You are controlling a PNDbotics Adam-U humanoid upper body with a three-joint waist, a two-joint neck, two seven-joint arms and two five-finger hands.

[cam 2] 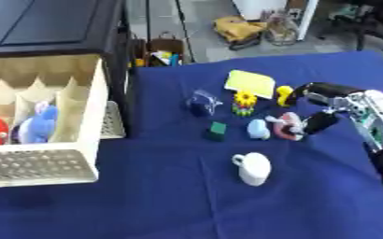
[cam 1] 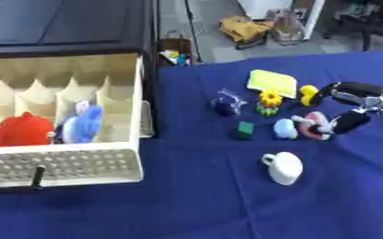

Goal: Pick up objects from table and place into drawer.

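- The pink-and-white ring-shaped toy (cam 2: 289, 127) lies on the blue tablecloth (cam 1: 219, 200) right at the fingertips of the right hand (cam 2: 335, 108), between its upper finger and its lower thumb; whether they touch it cannot be told.
- The right hand comes in from the right edge, its fingers curved into a wide claw open toward the toy and holding nothing.
- The toy lies flat, its ring facing up; it is too blurred to give a long axis.
- Just beyond the toy from the hand sits a pale blue rounded object (cam 1: 285, 129), and past that a dark green cube (cam 1: 244, 130).
- Just beside the upper finger stands a small yellow duck-like figure (cam 1: 308, 94), with a sunflower toy (cam 1: 270, 102) and a flat yellow-green pad (cam 1: 273, 83) farther out from the hand.
- A dark blue object with clear parts (cam 1: 225, 105) lies beyond the sunflower.
- A white cup (cam 1: 284, 167) stands upright nearer the camera, handle toward the drawer.
- Well apart, at the far left, the open cream drawer (cam 1: 64, 163) with dividers holds a red plush toy (cam 1: 21, 130) and a blue-and-white plush toy (cam 1: 83, 123).
- Behind the table is a grey floor with a yellow bag (cam 1: 244, 27).
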